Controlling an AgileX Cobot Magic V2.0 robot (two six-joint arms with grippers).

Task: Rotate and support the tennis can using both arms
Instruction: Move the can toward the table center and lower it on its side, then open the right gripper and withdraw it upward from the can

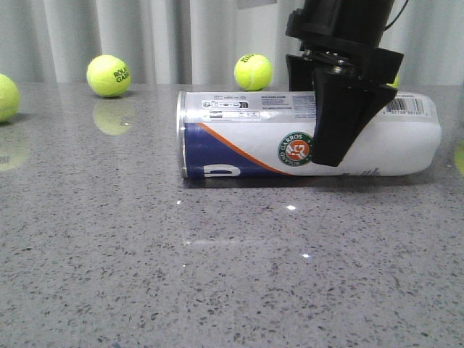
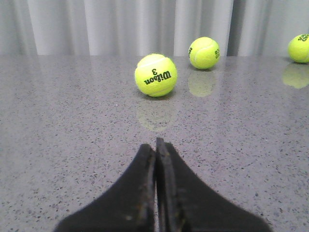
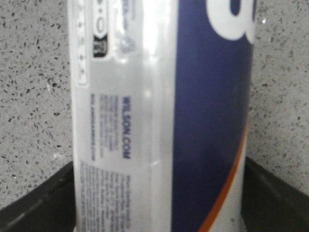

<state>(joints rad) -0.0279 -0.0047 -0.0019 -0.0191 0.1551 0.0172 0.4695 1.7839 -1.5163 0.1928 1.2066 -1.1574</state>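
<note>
The tennis can (image 1: 246, 138) lies on its side on the grey table, its metal-rimmed end to the left, navy section, orange stripe and round emblem facing me. My right gripper (image 1: 330, 145) comes down from above and straddles the can near its middle. The near finger covers part of the emblem. In the right wrist view the can (image 3: 159, 96) fills the gap and both black fingers (image 3: 38, 203) press its sides. My left gripper (image 2: 155, 143) is shut and empty, low over bare table. It does not show in the front view.
Yellow-green tennis balls lie at the back of the table (image 1: 217, 275): one at the far left (image 1: 6, 96), one left of centre (image 1: 109, 75), one behind the can (image 1: 253, 72). Ahead of the left gripper lie a Wilson ball (image 2: 155, 75) and two farther ones (image 2: 204, 52).
</note>
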